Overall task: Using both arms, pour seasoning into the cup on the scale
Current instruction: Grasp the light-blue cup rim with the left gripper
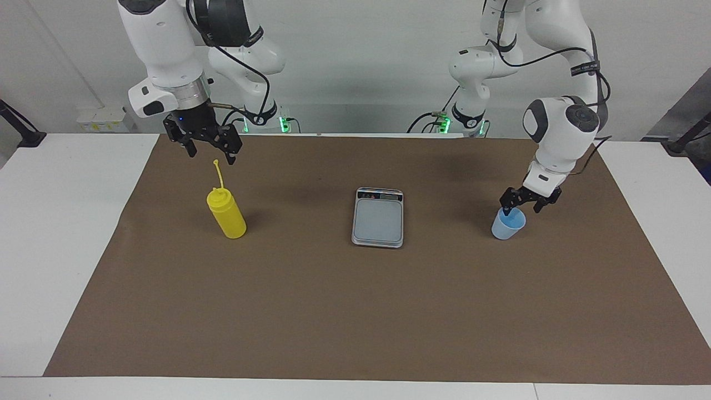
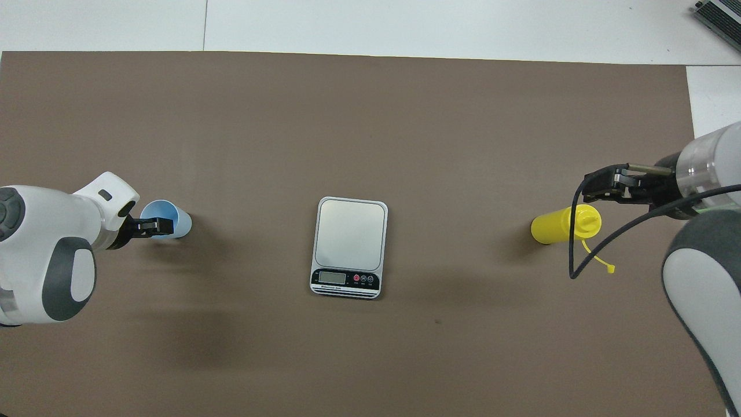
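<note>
The yellow seasoning bottle stands upright toward the right arm's end of the surface, its thin cap strap raised. The right end effector hangs over it, fingers apart. The silver-grey scale lies mid-mat, its plate bare; the overhead view shows its display and buttons. The light blue cup stands toward the left arm's end. The left end effector is at the cup's rim, fingers straddling it; whether they pinch it I cannot tell.

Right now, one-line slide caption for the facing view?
Left claw at the blue cup's rim, right claw above the yellow squeeze bottle, bare kitchen scale between them.
</note>
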Action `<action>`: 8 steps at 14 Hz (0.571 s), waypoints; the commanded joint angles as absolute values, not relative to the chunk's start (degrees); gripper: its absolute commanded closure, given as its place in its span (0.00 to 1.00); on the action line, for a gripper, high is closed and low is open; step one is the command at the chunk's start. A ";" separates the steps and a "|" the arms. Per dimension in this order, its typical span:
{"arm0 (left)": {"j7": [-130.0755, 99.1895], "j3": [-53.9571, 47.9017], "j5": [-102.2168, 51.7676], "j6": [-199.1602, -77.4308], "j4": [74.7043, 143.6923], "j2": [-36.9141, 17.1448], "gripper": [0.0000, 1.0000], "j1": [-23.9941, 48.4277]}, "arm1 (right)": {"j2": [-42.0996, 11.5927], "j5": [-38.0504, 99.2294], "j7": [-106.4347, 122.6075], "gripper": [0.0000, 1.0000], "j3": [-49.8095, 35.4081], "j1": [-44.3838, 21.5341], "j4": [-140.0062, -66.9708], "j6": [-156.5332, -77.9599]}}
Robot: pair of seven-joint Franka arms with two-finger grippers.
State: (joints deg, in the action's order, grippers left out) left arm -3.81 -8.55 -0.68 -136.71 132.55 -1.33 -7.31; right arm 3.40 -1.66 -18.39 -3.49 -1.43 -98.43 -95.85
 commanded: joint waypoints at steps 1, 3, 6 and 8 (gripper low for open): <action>-4.92 -8.88 -0.44 -137.82 133.42 -0.97 0.98 -7.38 | 4.04 -1.85 -17.67 0.00 -3.34 -1.41 -98.96 -95.36; -4.57 -8.96 -0.44 -137.55 132.98 -1.05 1.00 -7.30 | 4.04 -1.85 -17.67 0.00 -3.25 -1.41 -98.96 -95.36; -5.01 -8.96 -0.44 -131.17 126.86 -2.37 1.00 -6.50 | 4.04 -1.85 -17.67 0.00 -3.34 -1.41 -98.96 -95.36; -5.18 -9.05 -0.44 -122.82 119.74 -2.55 1.00 -6.42 | 4.04 -1.85 -17.67 0.00 -3.25 -1.41 -98.96 -95.36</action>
State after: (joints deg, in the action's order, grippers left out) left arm -4.13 -9.30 -0.73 -130.53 127.17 -1.42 -7.02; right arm 3.40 -1.66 -18.39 -3.49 -1.43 -98.43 -95.85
